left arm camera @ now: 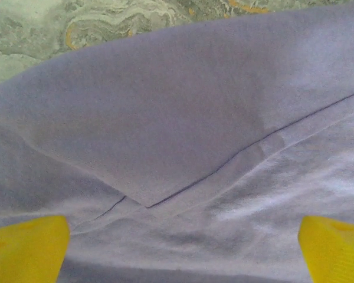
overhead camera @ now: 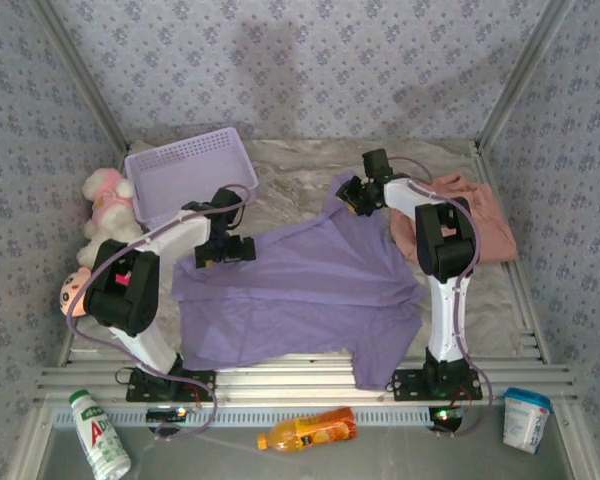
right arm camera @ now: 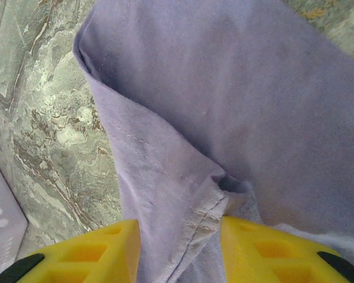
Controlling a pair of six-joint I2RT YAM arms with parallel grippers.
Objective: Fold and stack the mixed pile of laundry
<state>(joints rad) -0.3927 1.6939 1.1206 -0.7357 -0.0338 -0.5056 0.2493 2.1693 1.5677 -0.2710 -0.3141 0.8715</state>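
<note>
The right tool (right arm camera: pixel 180 256) is closing on the lavender T-shirt (overhead camera: pixel 300 290), with a stitched hem bunched between its two yellow fingers (right arm camera: pixel 82 253) and the cloth running away from them in a rolled fold; in the top view this tool sits at the shirt's 1 o'clock corner, where the fabric is drawn out to a point. The left tool (left arm camera: pixel 183 253) stands wide open, its yellow fingertips (left arm camera: pixel 333 247) at the two lower corners of its wrist view with smooth purple cloth between them; whether they touch the cloth I cannot tell; in the top view it hangs over the shirt's 10 o'clock edge. The T-shirt is soft, matte knit, spread mostly flat in the middle of the marbled grey-green table (overhead camera: pixel 290 165) between the two arms; one layer is folded over another, making a straight-edged V under the left tool; its long axis runs from 9 to 3 o'clock, tilted up toward the right tool, and one flap hangs over the near rails at 5 o'clock. The salmon-pink garment (overhead camera: pixel 485 225) lies crumpled at 2 o'clock, just behind the right arm and near the shirt's right edge; the arm hides whether the two touch. A rigid lavender mesh basket (overhead camera: pixel 185 170) sits at 11 o'clock, with plush toys (overhead camera: pixel 105 205) just beside it at 9 to 10 o'clock.
</note>
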